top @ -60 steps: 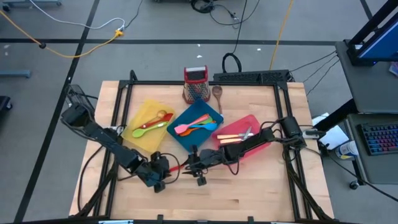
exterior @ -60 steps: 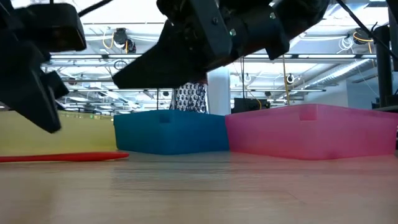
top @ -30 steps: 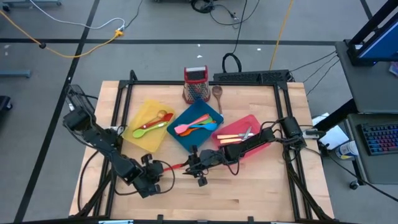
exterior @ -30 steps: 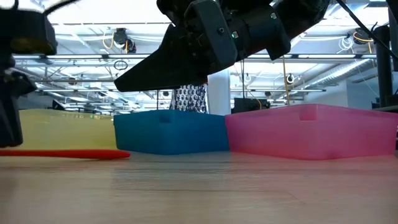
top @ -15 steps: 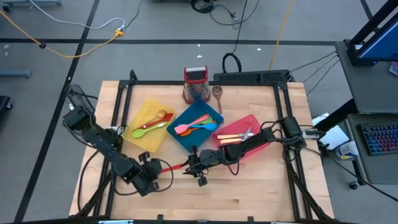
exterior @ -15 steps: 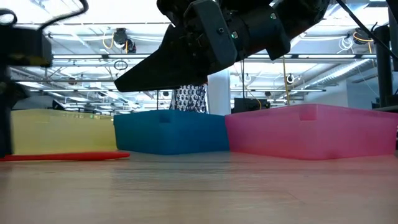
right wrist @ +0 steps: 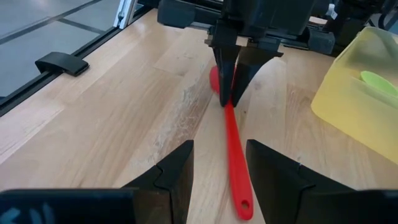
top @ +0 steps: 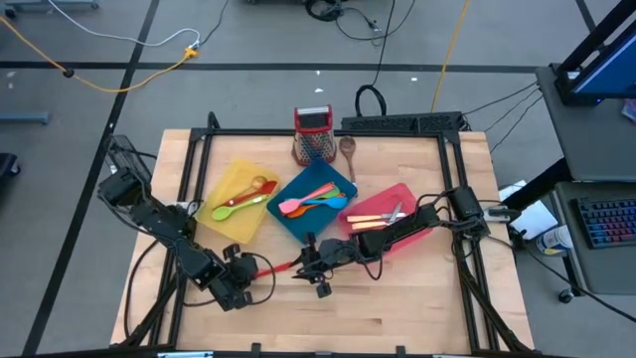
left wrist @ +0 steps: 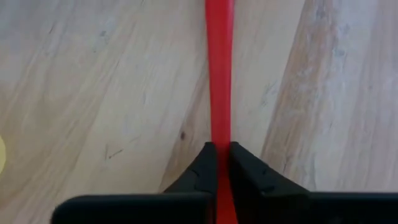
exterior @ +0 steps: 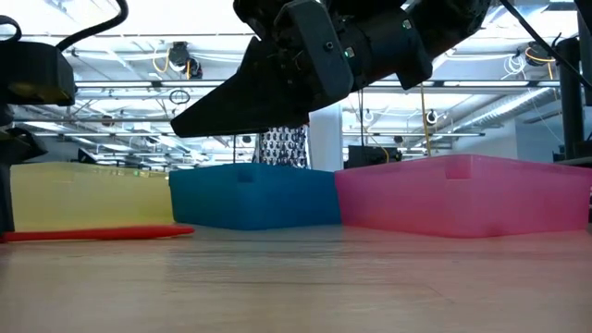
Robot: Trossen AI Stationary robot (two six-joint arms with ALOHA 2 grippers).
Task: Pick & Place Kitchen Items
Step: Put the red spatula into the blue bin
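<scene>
High view: red spatula point(top: 279, 267) flat, handle perhaps toward right tool point(top: 310, 267).

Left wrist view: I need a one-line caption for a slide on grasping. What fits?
Left gripper closes its fingers on the red utensil's handle lying on the wooden table.

Grey floor point(top: 248, 40) lay around wooden table point(top: 397, 308), crossed by dark tape lines, yellow cable point(top: 129, 75) and black cables. Keyboard point(top: 606, 221) sat on desk at right. Ceiling trusses point(exterior: 120, 92) and strip lights showed beyond.
</scene>
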